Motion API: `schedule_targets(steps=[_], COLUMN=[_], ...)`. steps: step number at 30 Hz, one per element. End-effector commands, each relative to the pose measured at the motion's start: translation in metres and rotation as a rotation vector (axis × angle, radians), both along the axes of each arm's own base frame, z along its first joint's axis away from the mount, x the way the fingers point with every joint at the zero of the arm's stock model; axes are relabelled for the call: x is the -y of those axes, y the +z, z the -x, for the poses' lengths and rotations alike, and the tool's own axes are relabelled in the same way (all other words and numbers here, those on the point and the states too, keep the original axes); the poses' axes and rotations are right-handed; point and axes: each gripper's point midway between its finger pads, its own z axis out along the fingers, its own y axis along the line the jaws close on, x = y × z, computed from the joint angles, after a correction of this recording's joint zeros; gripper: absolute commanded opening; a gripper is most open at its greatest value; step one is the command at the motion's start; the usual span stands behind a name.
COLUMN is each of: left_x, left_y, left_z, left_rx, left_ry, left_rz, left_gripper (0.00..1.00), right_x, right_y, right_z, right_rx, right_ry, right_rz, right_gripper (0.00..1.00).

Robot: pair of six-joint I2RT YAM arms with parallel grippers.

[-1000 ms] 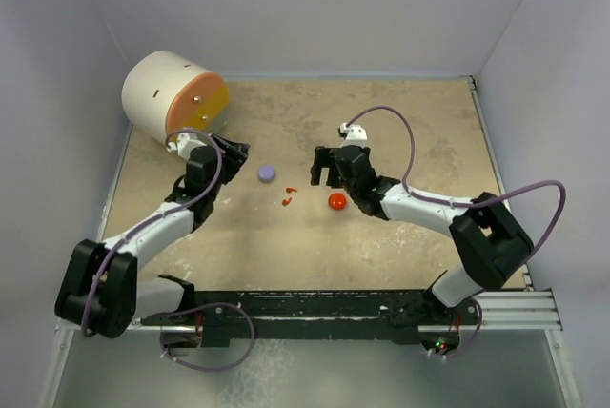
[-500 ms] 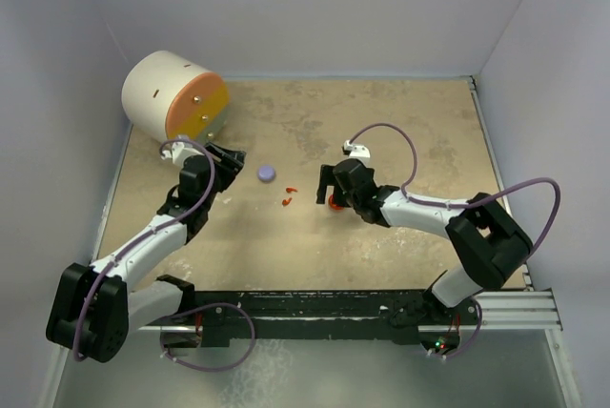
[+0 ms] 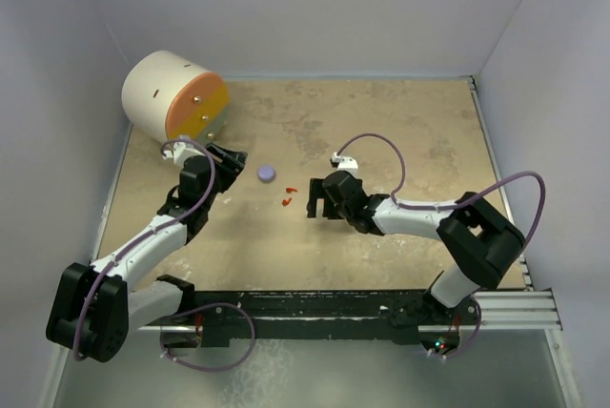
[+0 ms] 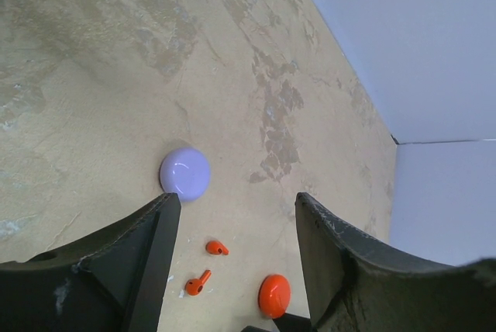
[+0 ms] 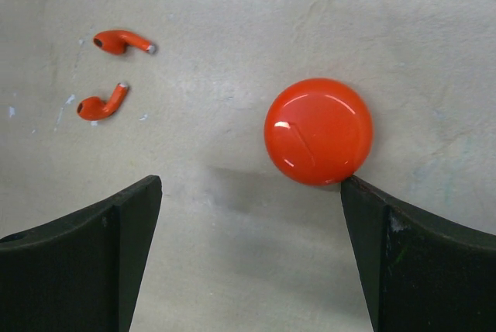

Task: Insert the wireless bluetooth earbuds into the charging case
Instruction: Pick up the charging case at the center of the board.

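Far upper left of the top view, a cream drum [image 3: 174,95] with an orange face lies on its side in the corner of the tan worktop [image 3: 410,132]. Just below and right of it is the left gripper [image 3: 232,161], fingers spread and nothing between them. Its wrist view shows the red earbuds and the red-orange case on the worktop beyond the gap.

Next along is the lavender case [image 3: 266,173], closed, near that gripper's tips but apart from them. Then come the two red earbuds [image 3: 286,202], loose on the worktop near frame centre, side by side and touching neither case.

Right of them, the right gripper [image 3: 317,200] is down low, fingers wide apart. Its wrist view shows the red-orange case [image 5: 318,131], closed, sitting between them. It is right up against the right-hand finger [image 5: 403,254], though I can't tell if they touch. The earbuds lie at that view's upper left.
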Motion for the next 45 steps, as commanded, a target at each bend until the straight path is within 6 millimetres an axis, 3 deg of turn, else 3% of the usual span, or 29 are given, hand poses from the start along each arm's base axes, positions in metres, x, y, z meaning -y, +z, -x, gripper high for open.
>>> schedule_targets(steps=[1, 16, 25, 39, 45], left_x=[-0.001, -0.002, -0.002, -0.005, -0.003], left_y=[0.009, 0.003, 0.009, 0.014, 0.018], left_z=[-0.002, -0.001, -0.001, -0.001, -0.001], left_rx=[0.042, 0.029, 0.044, 0.045, 0.046], left_ry=[0.003, 0.009, 0.007, 0.019, 0.008], left_rz=[0.022, 0.014, 0.01, 0.005, 0.01], left_gripper=[0.6, 0.6, 0.6, 0.61, 0.61], right_x=[-0.022, -0.036, -0.038, -0.007, -0.004], right_y=[0.001, 0.01, 0.008, 0.019, 0.032], right_z=[-0.001, -0.001, 0.002, 0.018, 0.015], right_rx=[-0.007, 0.016, 0.015, 0.022, 0.044], right_ry=[0.018, 0.048, 0.054, 0.004, 0.012], right_rz=[-0.038, -0.034, -0.027, 0.049, 0.059], right_gripper=[1.0, 1.0, 1.0, 1.0, 1.0])
